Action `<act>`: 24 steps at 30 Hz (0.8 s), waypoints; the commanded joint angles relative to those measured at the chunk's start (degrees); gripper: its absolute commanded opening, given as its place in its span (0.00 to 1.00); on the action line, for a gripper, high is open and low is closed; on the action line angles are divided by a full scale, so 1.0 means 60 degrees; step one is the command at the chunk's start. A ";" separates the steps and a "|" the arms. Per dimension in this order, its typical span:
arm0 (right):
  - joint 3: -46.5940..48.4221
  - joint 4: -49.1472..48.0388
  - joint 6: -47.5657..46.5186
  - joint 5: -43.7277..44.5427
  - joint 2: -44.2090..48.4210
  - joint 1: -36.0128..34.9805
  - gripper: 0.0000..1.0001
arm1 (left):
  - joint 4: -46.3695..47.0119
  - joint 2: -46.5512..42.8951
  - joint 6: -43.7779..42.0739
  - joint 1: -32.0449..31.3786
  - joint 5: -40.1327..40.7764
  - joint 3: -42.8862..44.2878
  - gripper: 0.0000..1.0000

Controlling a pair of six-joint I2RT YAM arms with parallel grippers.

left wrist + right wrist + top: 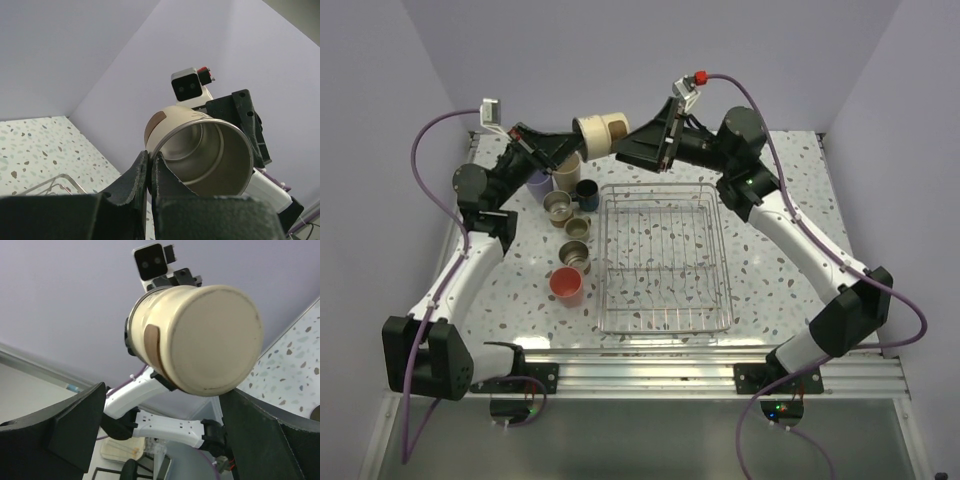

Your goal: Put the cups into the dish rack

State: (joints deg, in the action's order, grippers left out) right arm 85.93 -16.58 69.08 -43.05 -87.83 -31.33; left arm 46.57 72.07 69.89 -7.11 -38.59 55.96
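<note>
My left gripper [150,161] pinches the beige tumbler [210,150] by its rim, aloft; my right gripper [162,390] spread wide, facing its base

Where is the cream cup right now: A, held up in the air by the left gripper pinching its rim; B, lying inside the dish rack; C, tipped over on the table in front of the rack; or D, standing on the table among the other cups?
A: the left gripper is shut on the rim of the cream cup, which hangs sideways in the air, behind the dish rack and not in it.
</note>
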 commanded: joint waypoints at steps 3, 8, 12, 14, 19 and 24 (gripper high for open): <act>0.1132 0.1358 -0.1260 0.0304 -0.0097 0.0051 0.99 | 0.0749 -0.0250 0.0115 -0.0045 -0.0526 0.0838 0.00; 0.1395 0.0392 -0.0602 0.0538 -0.0390 0.0051 0.99 | 0.1115 -0.0220 0.0422 -0.0045 -0.0468 0.0459 0.00; 0.1557 -0.0092 -0.0220 0.0583 -0.0697 0.0051 0.99 | 0.1495 -0.0264 0.0656 -0.0045 -0.0395 0.0253 0.00; 0.1718 -0.0210 -0.0117 0.0597 -0.0771 0.0051 0.98 | 0.1628 -0.0235 0.0788 -0.0030 -0.0293 0.0165 0.00; 0.1792 -0.0503 0.0117 0.0714 -0.0918 0.0051 0.95 | 0.1936 -0.0059 0.1038 -0.0059 -0.0263 0.0106 0.00; 0.1792 -0.0782 0.0264 0.0715 -0.1020 0.0007 0.85 | 0.2038 -0.0045 0.1111 -0.0059 -0.0204 -0.0084 0.00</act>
State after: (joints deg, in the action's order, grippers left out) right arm 93.95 -17.21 69.41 -39.83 -93.49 -31.11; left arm 53.58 72.12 74.74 -7.20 -40.45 56.18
